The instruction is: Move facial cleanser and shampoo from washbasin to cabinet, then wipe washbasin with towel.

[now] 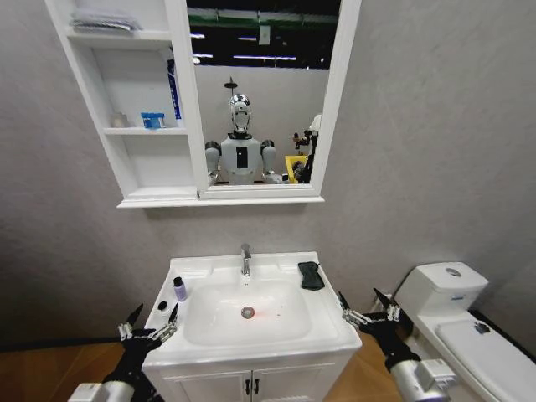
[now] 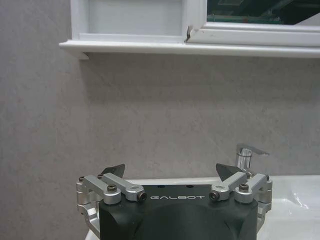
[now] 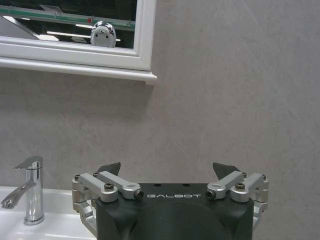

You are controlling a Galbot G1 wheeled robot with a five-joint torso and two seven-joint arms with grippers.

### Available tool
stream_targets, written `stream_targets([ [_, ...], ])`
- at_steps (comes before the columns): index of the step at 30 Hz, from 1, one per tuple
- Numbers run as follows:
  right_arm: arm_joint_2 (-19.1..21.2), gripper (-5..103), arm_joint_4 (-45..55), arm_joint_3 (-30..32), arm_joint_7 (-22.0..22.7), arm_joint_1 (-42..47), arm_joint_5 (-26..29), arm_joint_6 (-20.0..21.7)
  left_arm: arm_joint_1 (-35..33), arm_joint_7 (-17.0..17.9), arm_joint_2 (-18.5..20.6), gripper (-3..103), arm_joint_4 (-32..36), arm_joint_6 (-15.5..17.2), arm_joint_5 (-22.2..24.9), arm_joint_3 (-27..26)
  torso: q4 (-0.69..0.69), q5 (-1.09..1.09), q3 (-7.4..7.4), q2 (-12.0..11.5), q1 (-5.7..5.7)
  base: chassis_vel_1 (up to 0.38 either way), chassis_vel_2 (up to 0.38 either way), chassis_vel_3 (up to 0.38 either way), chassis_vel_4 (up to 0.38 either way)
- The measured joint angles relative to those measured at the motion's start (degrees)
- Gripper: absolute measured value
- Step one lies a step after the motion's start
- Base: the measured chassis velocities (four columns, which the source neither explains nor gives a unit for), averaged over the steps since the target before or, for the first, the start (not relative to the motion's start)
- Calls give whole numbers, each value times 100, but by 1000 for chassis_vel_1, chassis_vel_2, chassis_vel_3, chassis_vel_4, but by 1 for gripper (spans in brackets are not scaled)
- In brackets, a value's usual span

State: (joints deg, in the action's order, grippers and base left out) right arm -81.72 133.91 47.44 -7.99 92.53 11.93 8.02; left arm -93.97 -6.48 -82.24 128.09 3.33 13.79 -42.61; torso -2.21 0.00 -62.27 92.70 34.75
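The toilet (image 1: 456,322) on the right runs off the picture's edge. Small items on the cabinet (image 1: 134,109) shelves are too small to identify. Vanity doors (image 1: 251,383) are cropped below.

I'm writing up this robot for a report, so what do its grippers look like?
The left gripper and right gripper look alike: a black body marked GALBOT in pale letters, silver metal linkage arms with dark screws, and small black pointed fingertips. In the head view, grey wrist sections sit behind them.
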Motion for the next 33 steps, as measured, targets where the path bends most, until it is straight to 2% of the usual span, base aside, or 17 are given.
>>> stream_targets([
  [3,24,100,-17,225,27,-63,202,-44,227,157,113,100,-330,109,-204,274,0,0,-1,-2,3,0,0,0,0],
  [13,-50,100,-69,307,23,-149,275,-157,563,448,397,100,-790,363,-164,325,1,0,-1,-1,3,0,0,0,0],
  [20,-93,100,-90,301,22,-136,273,-204,582,473,392,100,-1046,366,-236,338,1,0,-1,-2,3,0,0,0,0],
  [24,-109,100,-125,326,22,-113,276,-258,714,528,354,100,-1464,317,-294,404,1,0,-1,-2,2,0,0,0,0],
  [28,-107,100,-186,352,20,-91,290,-314,924,718,345,100,-1757,279,-253,436,1,0,-1,-2,2,0,0,0,0],
  [29,-97,100,-235,353,17,-95,292,-337,1083,908,342,100,-1923,268,-197,460,0,0,-1,-2,2,0,0,0,0],
  [33,-77,100,-299,329,3,-125,291,-343,1258,1116,332,100,-2082,260,-149,461,1,0,-1,-2,2,0,0,0,0],
])
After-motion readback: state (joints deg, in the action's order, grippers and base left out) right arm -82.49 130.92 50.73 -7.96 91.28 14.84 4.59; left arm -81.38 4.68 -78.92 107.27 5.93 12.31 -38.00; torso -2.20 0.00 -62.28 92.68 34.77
